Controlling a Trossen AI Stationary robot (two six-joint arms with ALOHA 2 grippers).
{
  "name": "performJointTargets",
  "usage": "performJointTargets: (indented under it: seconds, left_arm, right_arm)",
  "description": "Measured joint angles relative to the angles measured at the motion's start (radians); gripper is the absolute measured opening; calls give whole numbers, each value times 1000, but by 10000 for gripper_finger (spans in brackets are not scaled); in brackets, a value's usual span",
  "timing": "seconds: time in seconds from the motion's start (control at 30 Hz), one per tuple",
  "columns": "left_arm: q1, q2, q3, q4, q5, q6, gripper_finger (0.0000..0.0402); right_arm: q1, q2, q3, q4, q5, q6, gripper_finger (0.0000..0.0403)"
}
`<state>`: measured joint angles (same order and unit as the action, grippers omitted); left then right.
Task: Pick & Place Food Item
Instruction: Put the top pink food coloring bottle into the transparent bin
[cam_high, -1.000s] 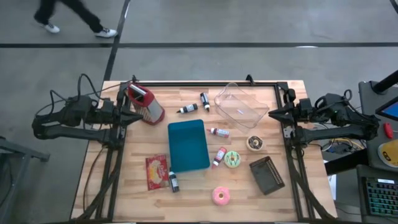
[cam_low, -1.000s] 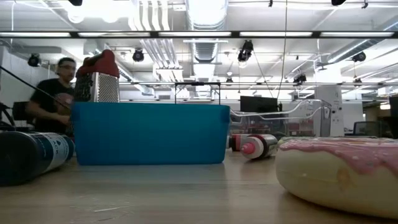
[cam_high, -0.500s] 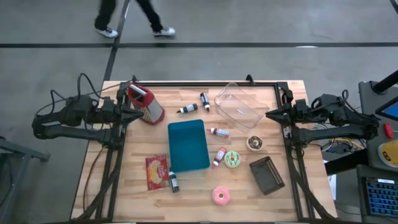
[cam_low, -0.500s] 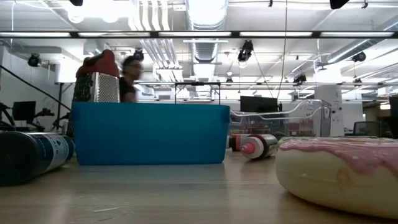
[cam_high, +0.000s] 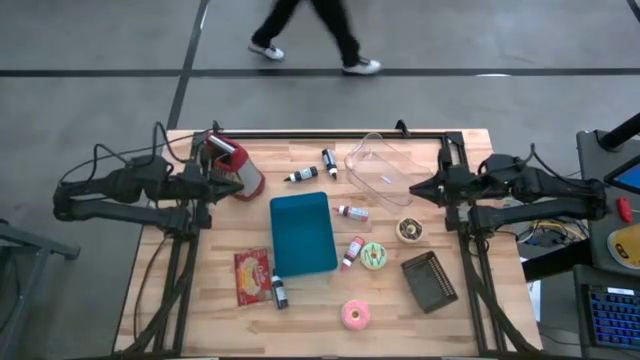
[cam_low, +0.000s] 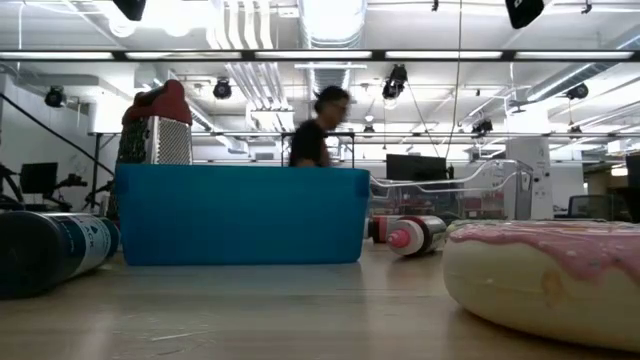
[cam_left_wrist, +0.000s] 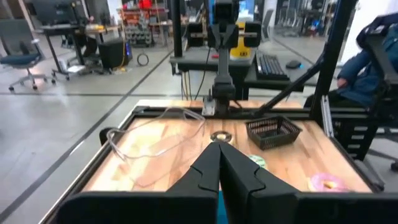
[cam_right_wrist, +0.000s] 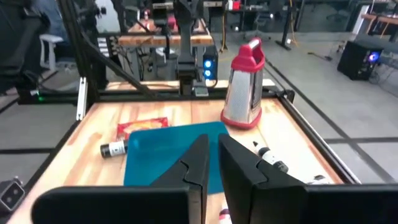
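left gripper (cam_high: 240, 183) at 9 o'clock beside grater (cam_high: 232, 165), fingers closed, empty | right gripper (cam_high: 415, 190) at 3 o'clock, closed, empty | pink donut (cam_high: 355, 314) at 6 o'clock, green donut (cam_high: 374, 256) near blue tray (cam_high: 302, 233)

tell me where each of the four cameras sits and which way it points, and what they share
High view: above the table, looking straight down; both arms show, left gripper, right gripper.
Low view: at tabletop height, looking level past the blue tray; arm parts at the top edge.
Left wrist view: looks across the table past its fingers.
Right wrist view: looks toward the grater past its fingers.
Shared: all four show the blue tray.
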<state>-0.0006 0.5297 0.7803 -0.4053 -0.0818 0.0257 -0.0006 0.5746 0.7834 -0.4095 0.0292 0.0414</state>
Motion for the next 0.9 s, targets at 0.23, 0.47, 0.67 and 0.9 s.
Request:
performJointTargets:
  seconds: [0.23,0.47,0.67,0.9]
  left_arm:
    - [0,52,0,0,0,0,9]
    - [0,102,0,0,3,0,9]
    - [0,151,0,0,3,0,9]
    - [0,207,0,1,3,0,9]
  right_arm:
    - [0,59,0,1,0,-3,34]
    - [0,107,0,3,0,-12,34]
    - [0,144,0,3,-1,-16,34]
    - [0,191,0,3,-1,-16,34]
